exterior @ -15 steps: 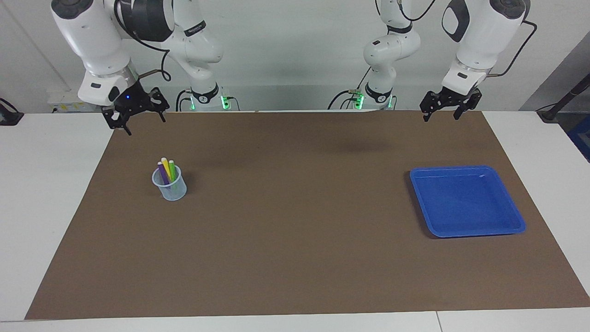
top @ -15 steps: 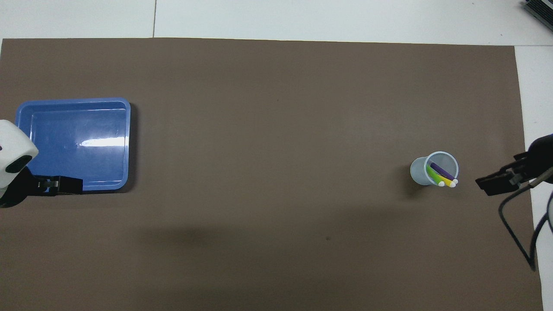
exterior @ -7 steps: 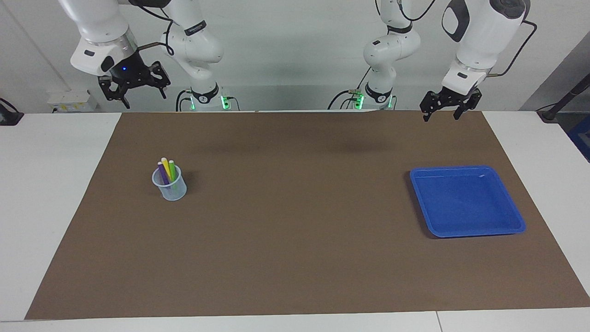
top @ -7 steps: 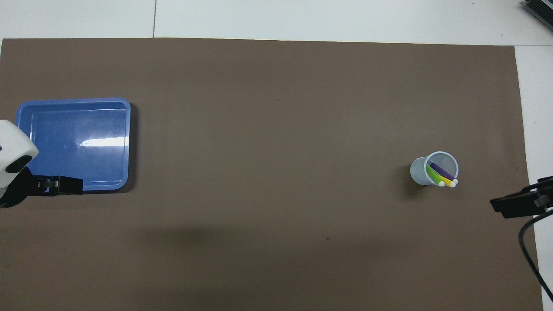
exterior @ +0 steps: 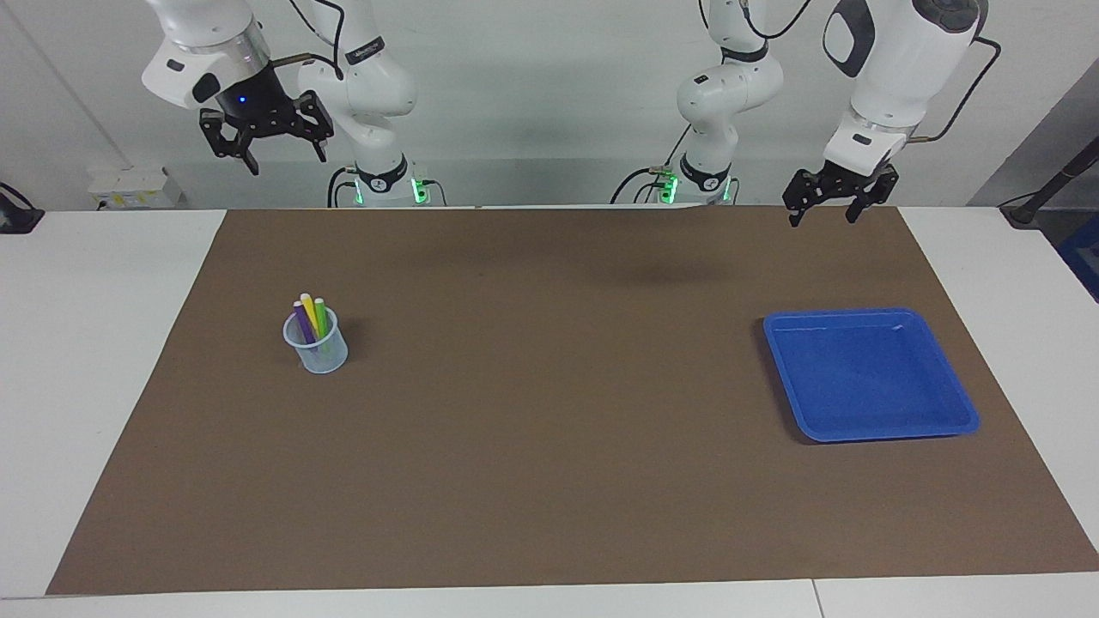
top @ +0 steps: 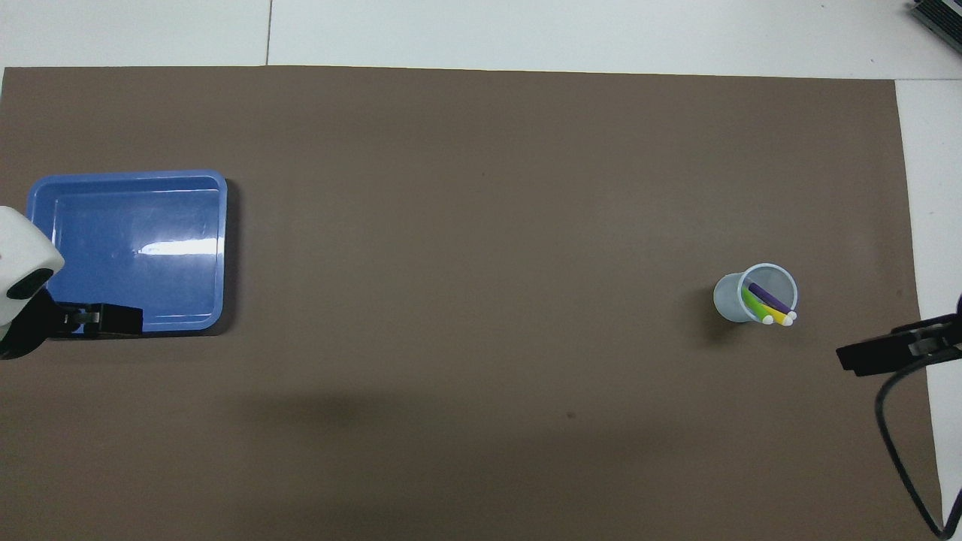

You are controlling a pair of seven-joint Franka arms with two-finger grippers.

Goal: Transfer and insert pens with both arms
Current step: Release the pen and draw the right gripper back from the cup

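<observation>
Three pens, purple [exterior: 301, 323], yellow [exterior: 309, 311] and green [exterior: 320, 315], stand leaning in a pale translucent cup [exterior: 317, 352] toward the right arm's end of the mat. From overhead the same cup [top: 727, 299] shows the pens [top: 768, 304] slanting inside it. High over the right arm's end of the mat, my right gripper [exterior: 286, 162] hangs open and empty, well apart from the cup. My left gripper [exterior: 821, 218] waits open and empty over the tray's edge nearest the robots. In the overhead view the left gripper [top: 101, 320] and right gripper [top: 872, 355] show only in part.
A blue tray [exterior: 884, 433] with nothing in it lies toward the left arm's end of the brown mat [exterior: 549, 429]; from overhead the tray [top: 135, 225] sits just past the left gripper. White table borders the mat. A black cable [top: 902, 443] hangs from the right arm.
The right gripper has risen and moved a little toward the robots, still open. The left arm, cup, pens and tray have not moved.
</observation>
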